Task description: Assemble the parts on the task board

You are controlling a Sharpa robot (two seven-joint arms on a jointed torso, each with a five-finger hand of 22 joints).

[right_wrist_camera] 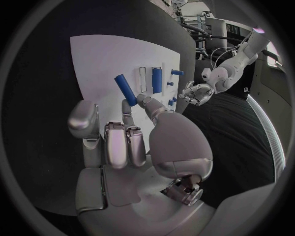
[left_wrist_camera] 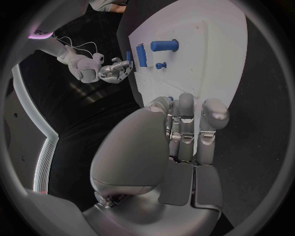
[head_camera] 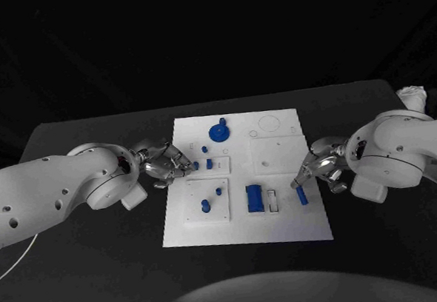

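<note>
Observing: white task board [head_camera: 291,216] lying flat at mid-bench [head_camera: 106,284], one arm at each long side.
Right hand [head_camera: 318,168]: at the board's right edge, pinching a slim blue bar [head_camera: 301,195] by its upper end; the bar hangs tilted with its lower end over the board, touching or just clear of it, cannot tell which. Right wrist view confirms the bar [right_wrist_camera: 125,88] is held between thumb and one finger, two other fingers [right_wrist_camera: 115,147] curled in and the outer one held out straight.
Left hand [head_camera: 166,165]: at the board's left edge, beside two small blue pegs [head_camera: 202,165]. Fingers [left_wrist_camera: 184,128] bunched downward over the edge in the left wrist view; whether they hold anything, cannot tell.
Parts on board: round blue knob [head_camera: 218,131] near the far edge; blue cylinder [head_camera: 255,197] lying in the near half, just beside a narrow white slot [head_camera: 275,201]; small blue pieces [head_camera: 209,198] on the raised white square at near left.
Board, right half: square panel with a small hole [head_camera: 277,151], bare of parts.
</note>
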